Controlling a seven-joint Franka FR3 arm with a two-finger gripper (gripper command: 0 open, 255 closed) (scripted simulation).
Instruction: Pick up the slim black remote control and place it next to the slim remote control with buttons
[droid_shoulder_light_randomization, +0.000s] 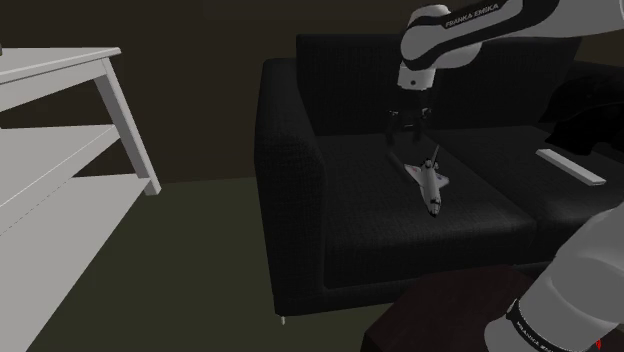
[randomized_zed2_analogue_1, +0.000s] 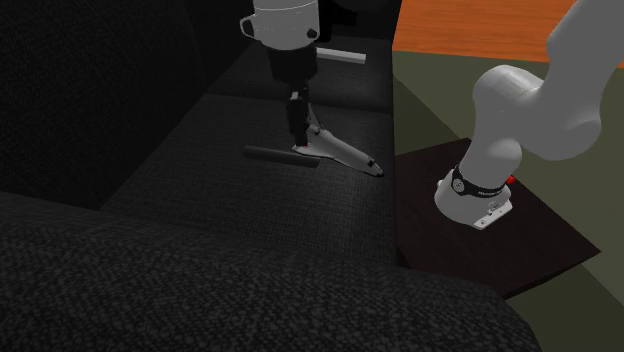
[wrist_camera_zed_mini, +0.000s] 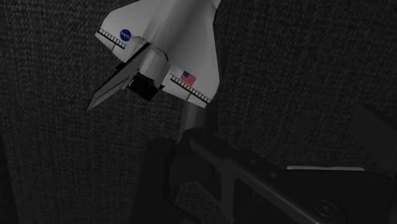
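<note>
Shoulder view
Sofa: black with a woven texture; it takes up the middle and the shoulder view's right.
Table: white, with a lower shelf, at the shoulder view's left, well apart from the sofa.
Arm: white, reaching in from the upper right and bending down over the seat.
Gripper: black, pointing down, low over the seat just behind the shuttle's tail.
Gripper state: I cannot tell whether it is open or closed.
Shuttle: a white toy space shuttle lying on the seat with its nose toward the front edge.
Black remote: a slim strip on the seat under the gripper, just beside the shuttle's tail.
Grey remote: pale and slim, flat on the seat at the shoulder view's right, well apart from the black remote.
Stand: dark brown, at the lower right.

Second exterior view
Gripper: down at seat level, at the end of the black remote nearest the shuttle.
Black remote: flat on the cushion, running from the shuttle's tail toward the second exterior view's left.
Shuttle: nose toward the stand.
Grey remote: a pale strip on the far seat behind the arm.
Floor: orange at the upper right, olive nearer the stand.

Wrist view
Shuttle: ahead of the gripper, tail toward it, with a NASA badge on one wing and a flag on the other.
Black remote: a greyish strip running from the shuttle's tail in under the gripper.
Grip: contact is not clear.
</note>
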